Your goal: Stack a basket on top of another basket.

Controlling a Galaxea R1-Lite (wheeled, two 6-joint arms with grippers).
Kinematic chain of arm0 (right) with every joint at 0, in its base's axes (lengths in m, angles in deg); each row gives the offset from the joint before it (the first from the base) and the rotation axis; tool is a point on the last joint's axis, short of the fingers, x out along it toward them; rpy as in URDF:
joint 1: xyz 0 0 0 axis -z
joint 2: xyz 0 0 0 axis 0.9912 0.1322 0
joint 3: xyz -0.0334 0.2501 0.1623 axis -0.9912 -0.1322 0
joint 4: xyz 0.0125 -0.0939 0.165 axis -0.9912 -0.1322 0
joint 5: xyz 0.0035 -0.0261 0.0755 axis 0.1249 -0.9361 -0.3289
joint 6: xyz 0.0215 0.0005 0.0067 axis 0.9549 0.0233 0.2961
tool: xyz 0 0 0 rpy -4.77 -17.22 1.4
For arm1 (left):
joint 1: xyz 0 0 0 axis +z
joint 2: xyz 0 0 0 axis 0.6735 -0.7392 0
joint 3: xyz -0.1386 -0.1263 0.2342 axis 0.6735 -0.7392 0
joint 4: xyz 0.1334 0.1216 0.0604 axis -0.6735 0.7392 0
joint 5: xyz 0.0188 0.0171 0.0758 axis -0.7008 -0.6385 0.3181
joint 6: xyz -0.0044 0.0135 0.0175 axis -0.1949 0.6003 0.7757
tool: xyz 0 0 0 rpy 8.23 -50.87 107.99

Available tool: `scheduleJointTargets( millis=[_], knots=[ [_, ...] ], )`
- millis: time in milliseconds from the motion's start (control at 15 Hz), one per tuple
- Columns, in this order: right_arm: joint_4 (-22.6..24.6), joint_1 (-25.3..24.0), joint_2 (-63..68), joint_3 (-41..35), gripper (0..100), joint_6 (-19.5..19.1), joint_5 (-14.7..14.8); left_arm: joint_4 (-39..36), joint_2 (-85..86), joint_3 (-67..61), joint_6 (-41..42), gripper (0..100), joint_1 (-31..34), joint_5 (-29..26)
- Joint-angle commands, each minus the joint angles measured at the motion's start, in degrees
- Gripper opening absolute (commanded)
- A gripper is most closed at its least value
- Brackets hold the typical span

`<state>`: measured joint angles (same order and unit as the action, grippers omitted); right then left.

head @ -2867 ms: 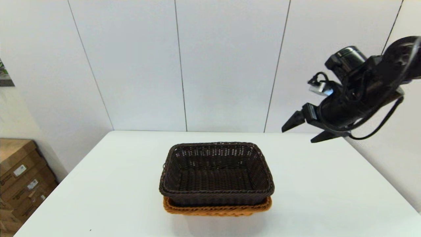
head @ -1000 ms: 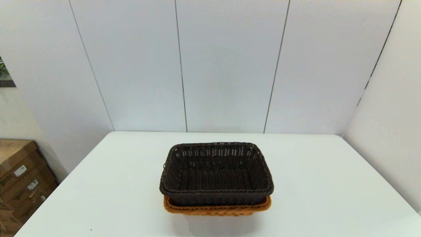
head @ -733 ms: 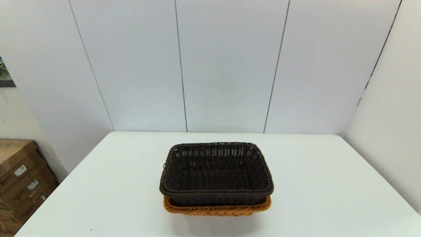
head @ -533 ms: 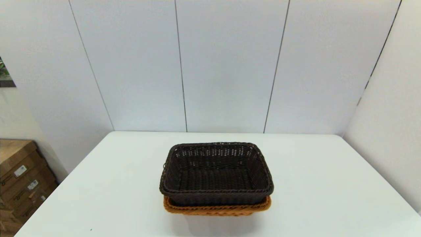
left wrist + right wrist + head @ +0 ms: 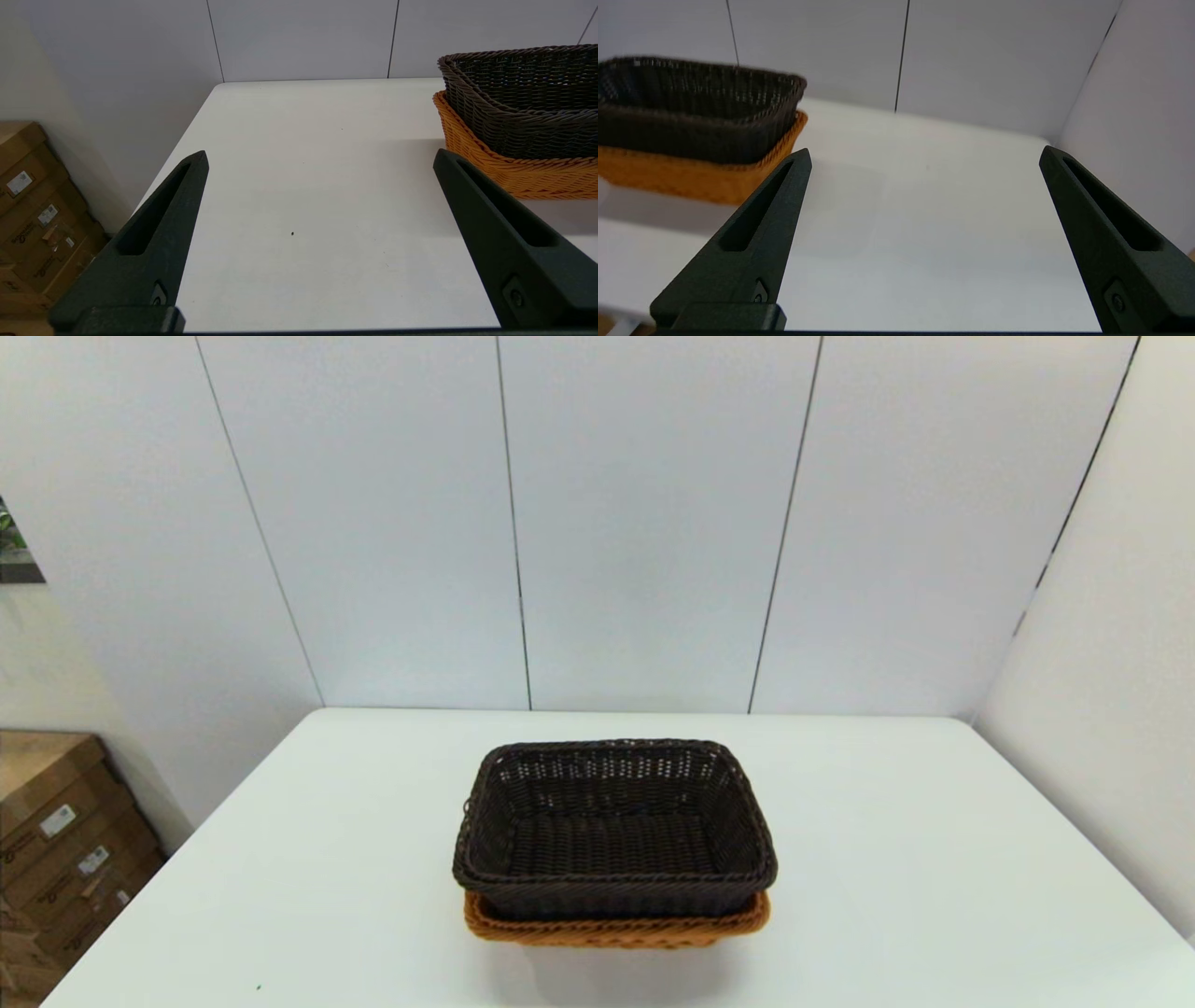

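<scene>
The white surface [image 5: 887,859] is carrying the whole stack near its middle, towards the robot's edge. The orange-tan basket [image 5: 616,930] is sitting flat on it as the base, and the dark brown basket [image 5: 614,821] is nesting inside it, mouth up, with its braided rim standing proud above the orange rim. The sloping sides are what is letting one drop into the other, so the upper basket is resting seated rather than perched, and the stacking is looking done. Both baskets are lying with their long axes running left to right across the robot's front, rims close to parallel; the dark one is sitting level, with its near rim overhanging a strip of orange.

Neither arm is touching anything. The left hand [image 5: 320,163] is hanging off to the left of the stack, low over the surface, its fingers spread wide and empty. The right hand [image 5: 924,156] is doing the same to the right of the stack, fingers likewise wide apart. Both are sitting outside the head view, probably parked clear so the stack is standing undisturbed.
</scene>
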<state>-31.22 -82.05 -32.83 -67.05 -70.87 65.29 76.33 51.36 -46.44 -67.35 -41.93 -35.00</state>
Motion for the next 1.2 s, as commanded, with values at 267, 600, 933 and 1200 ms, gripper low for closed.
scheduleJointTargets(
  millis=[267, 600, 933, 1200],
  knots=[
    [3.8, 0.0, 0.1, -2.5, 100, 5.3, 0.9, 0.0, 0.0, -0.1, 0.0, 100, 0.0, 0.0],
    [0.5, 0.0, 0.1, -2.5, 100, 8.2, 3.3, 0.0, 0.0, -0.1, 0.0, 100, 0.0, 0.0],
    [0.6, 0.0, 0.1, -2.5, 100, 8.1, 3.3, 0.0, 0.0, -0.1, 0.0, 100, 0.0, 0.0],
    [0.4, 0.0, 0.1, -2.5, 100, 8.6, 3.5, 0.0, 0.0, -0.1, 0.0, 100, 0.0, 0.0]
  ],
)
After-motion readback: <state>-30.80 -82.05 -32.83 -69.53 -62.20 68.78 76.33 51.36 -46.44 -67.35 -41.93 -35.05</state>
